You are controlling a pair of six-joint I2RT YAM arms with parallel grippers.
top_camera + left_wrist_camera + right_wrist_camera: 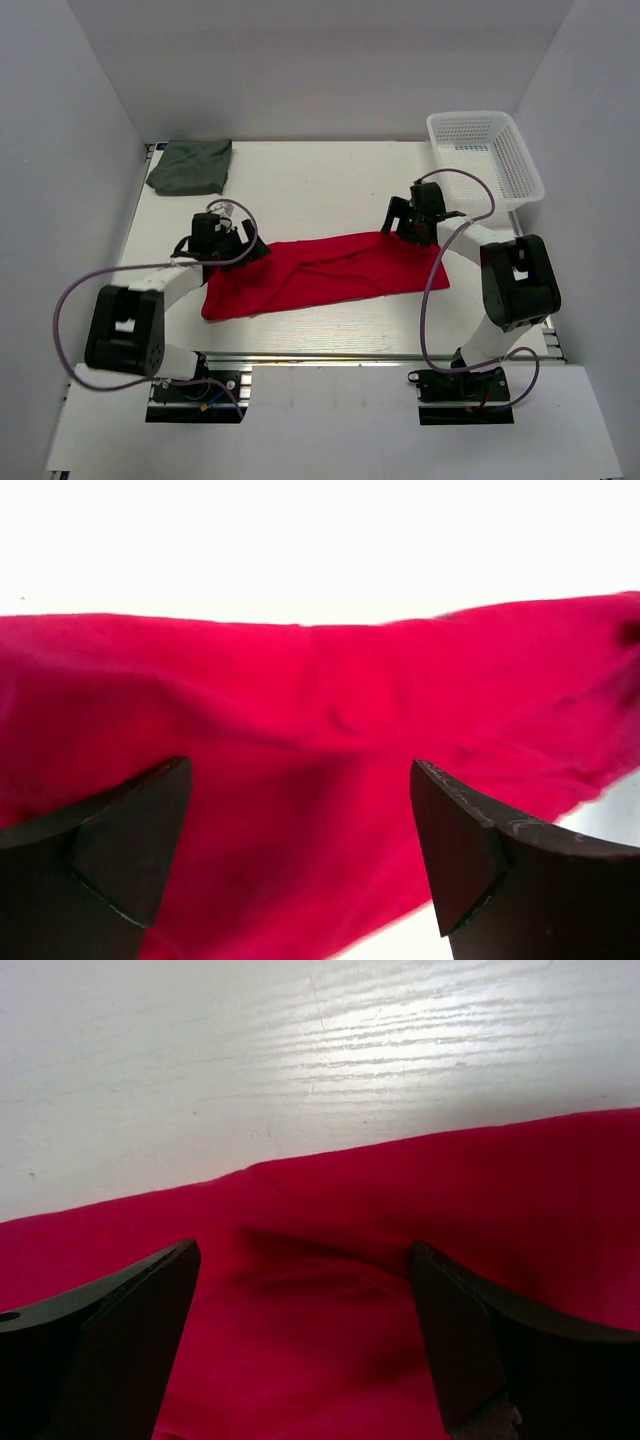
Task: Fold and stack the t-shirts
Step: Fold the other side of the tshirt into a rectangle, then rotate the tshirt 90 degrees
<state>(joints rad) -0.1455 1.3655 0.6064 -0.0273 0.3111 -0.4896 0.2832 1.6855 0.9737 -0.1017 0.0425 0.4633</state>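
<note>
Left hand (300, 780) spread wide, hanging low over the left end of the bright red plain cloth t-shirt (330, 272). Right hand (305, 1260) is just as wide at the right end's far edge, nothing pinched. Paired like this, they look set to take both ends for a fold. The shirt lies stretched across the white surface (320, 180); the dark grey-green cloth shirt (190, 165) sits at the far left corner.

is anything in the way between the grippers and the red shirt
Nothing visible. The left gripper and right gripper are both open directly over the red shirt, with only bare cloth in the gap of each.
</note>
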